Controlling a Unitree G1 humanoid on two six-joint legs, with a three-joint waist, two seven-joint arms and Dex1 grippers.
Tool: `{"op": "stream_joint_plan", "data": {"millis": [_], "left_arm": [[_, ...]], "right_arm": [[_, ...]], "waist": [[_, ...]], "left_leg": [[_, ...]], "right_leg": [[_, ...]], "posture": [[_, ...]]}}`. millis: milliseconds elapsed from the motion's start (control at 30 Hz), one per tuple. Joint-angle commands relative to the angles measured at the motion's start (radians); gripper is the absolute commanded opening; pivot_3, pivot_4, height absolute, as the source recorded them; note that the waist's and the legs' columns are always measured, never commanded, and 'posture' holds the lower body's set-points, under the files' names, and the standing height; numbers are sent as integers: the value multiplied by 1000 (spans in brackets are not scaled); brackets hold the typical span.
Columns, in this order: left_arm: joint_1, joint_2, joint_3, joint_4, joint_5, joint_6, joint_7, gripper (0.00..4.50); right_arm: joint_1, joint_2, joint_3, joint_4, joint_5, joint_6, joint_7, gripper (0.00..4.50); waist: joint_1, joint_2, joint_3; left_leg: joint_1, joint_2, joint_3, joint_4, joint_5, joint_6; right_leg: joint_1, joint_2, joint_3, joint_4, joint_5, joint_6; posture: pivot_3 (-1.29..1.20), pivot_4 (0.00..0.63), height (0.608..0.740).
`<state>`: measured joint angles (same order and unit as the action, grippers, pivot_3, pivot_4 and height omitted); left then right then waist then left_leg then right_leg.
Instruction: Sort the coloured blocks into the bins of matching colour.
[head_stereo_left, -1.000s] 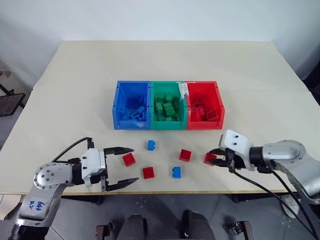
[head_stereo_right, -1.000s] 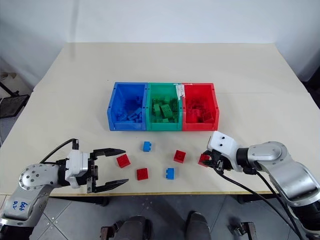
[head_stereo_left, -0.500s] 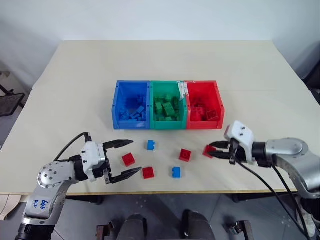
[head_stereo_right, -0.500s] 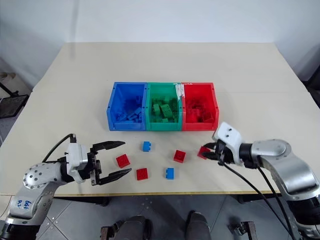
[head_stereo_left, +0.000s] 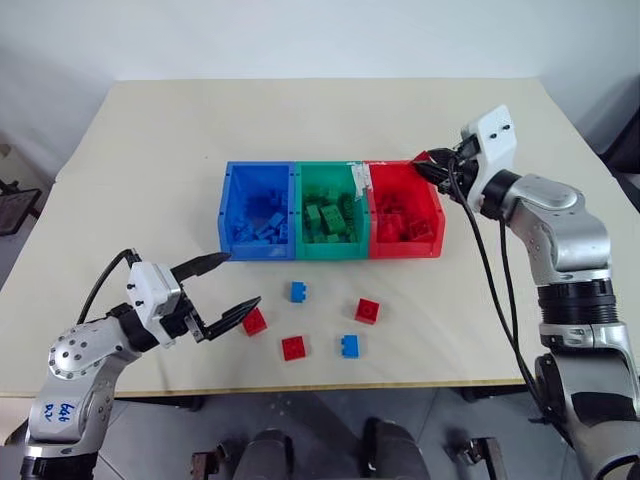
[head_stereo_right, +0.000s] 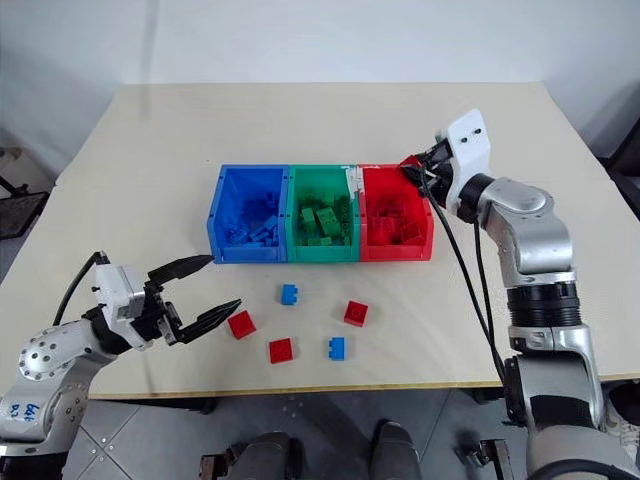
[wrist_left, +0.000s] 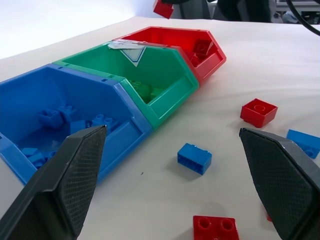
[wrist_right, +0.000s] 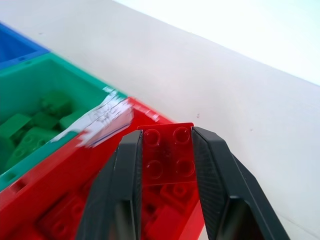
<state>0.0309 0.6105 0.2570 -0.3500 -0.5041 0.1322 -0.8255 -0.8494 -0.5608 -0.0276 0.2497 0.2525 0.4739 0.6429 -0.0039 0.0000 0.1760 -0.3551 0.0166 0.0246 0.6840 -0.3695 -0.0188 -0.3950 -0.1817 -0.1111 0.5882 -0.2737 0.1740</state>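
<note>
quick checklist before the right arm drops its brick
1. Red brick sits between the right pincer's fingers: ok.
2. Brick colour matches the red bin: ok.
3. Right pincer is over the red bin's back rim, brick above the bricks inside: ok.
4. Brick is clear of the green bin: ok.
5. Left pincer is open, empty and apart from the bins: ok.
6. Loose bricks left on the table, three red, two blue: not ok, still unsorted.
</note>
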Motion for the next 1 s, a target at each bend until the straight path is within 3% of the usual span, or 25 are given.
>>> {"op": "stream_joint_plan", "data": {"millis": [33,200,333,467,567,700,1000], "left_arm": [[-4,22,36,-24,-22,0,-10,4500],[-13,55,29,6,-25,6,-56,4500],[-57,72,-47,44,17,-19,-123,4500],[-105,59,-139,60,51,-47,-170,4500],[-113,62,-193,57,72,-72,-212,4500],[-119,73,-225,73,94,-92,-240,4500],[-81,97,-170,110,96,-129,-240,4500]], "right_arm": [[18,-10,-28,-49,14,-47,33,2835],[142,-70,-77,-177,74,-56,138,4469],[361,-171,-173,-333,176,-115,320,4469],[648,-332,-239,-376,170,-255,561,4469],[770,-395,-280,-351,157,-318,622,4469],[815,-406,-286,-352,155,-318,620,4469],[620,-342,19,-627,180,63,451,4469]], "waist": [[-1,0,0],[3,0,0],[16,0,0],[25,0,0],[24,0,0],[6,0,0],[7,0,0]], "left_leg": [[0,0,0,0,0,0],[0,0,0,0,0,0],[0,0,0,0,0,0],[1,0,1,0,0,0],[1,0,2,0,0,0],[3,1,6,0,0,0],[3,1,5,1,0,0]], "right_leg": [[0,0,0,0,0,0],[0,0,-1,0,0,0],[1,0,-1,-2,0,0],[2,0,-1,-3,0,0],[3,0,-1,-3,0,0],[3,0,2,-3,0,-1],[2,0,2,-3,0,-1]], "posture": [[0,150,740],[0,150,740],[0,150,740],[0,150,740],[0,150,740],[0,150,740],[0,150,740]]}}
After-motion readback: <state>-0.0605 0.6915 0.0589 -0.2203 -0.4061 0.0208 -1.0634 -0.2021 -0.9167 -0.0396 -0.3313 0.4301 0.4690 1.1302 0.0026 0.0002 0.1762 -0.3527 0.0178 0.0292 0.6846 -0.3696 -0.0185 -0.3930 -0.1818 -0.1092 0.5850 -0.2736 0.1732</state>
